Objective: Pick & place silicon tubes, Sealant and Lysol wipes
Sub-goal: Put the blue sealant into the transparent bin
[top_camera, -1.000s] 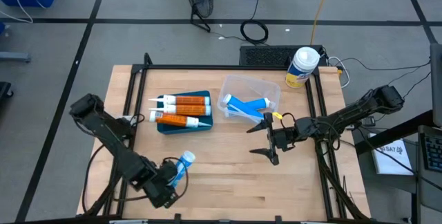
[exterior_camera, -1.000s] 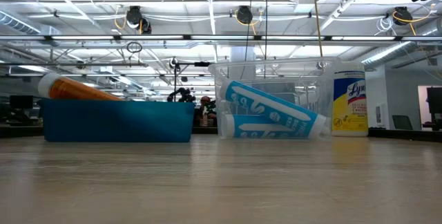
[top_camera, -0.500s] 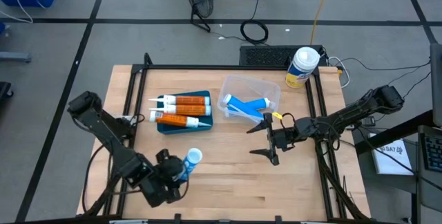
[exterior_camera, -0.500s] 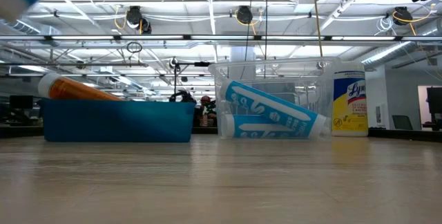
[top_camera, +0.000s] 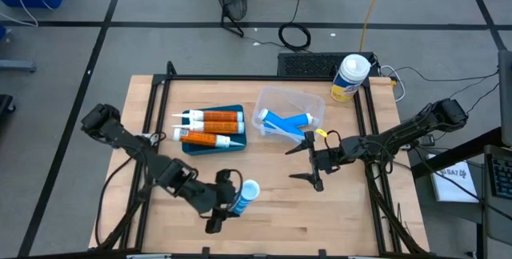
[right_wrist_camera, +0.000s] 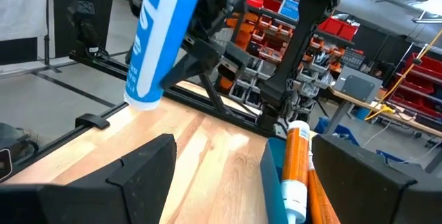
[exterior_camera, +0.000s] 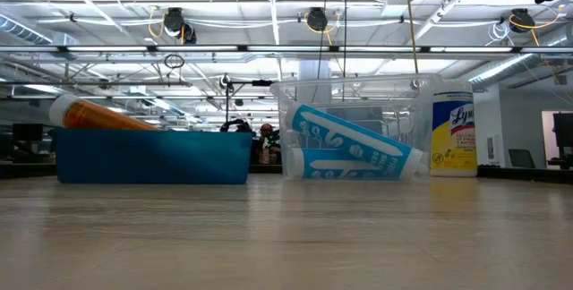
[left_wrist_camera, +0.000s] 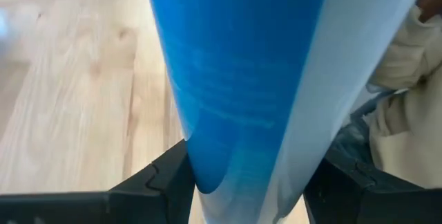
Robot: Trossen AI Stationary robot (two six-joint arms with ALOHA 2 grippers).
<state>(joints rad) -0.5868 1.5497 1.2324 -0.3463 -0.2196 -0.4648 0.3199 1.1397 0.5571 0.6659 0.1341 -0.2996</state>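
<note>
My left gripper [top_camera: 230, 203] is shut on a blue silicone tube [top_camera: 243, 196] above the table's near middle; the right wrist view shows that tube [right_wrist_camera: 155, 37] steeply tilted. More blue tubes [top_camera: 284, 121] lie in a clear tub [top_camera: 314, 103], one leaning on the other. Orange sealant tubes [top_camera: 210, 129] lie in a blue tray [top_camera: 234, 145]. The Lysol wipes canister [top_camera: 350, 77], yellow with a white top, stands upright at the far right corner. My right gripper [top_camera: 308, 161] hangs open and empty near the tub. My left gripper pinches the blue tube's body [left_wrist_camera: 200, 162] between its two fingers [left_wrist_camera: 155, 179], which lie across the tube. They come at it slanting downward from the table's left. The tube is lifted clear, steeply tilted, its white lower end [right_wrist_camera: 141, 94] hanging above the wood.
A black frame rail [top_camera: 152, 115] runs along the table's left, right and far sides. Bare wood [top_camera: 320, 219] lies along the near edge. In the low view the tray [exterior_camera: 152, 156], tub [exterior_camera: 358, 129] and canister [exterior_camera: 452, 133] stand in a row at the back.
My left gripper has carried the blue tube toward the table's right edge and a little upward, rolling its wrist as it went. The tube has tipped from level to steeply tilted and left the low view's top corner. My right gripper has stayed open.
</note>
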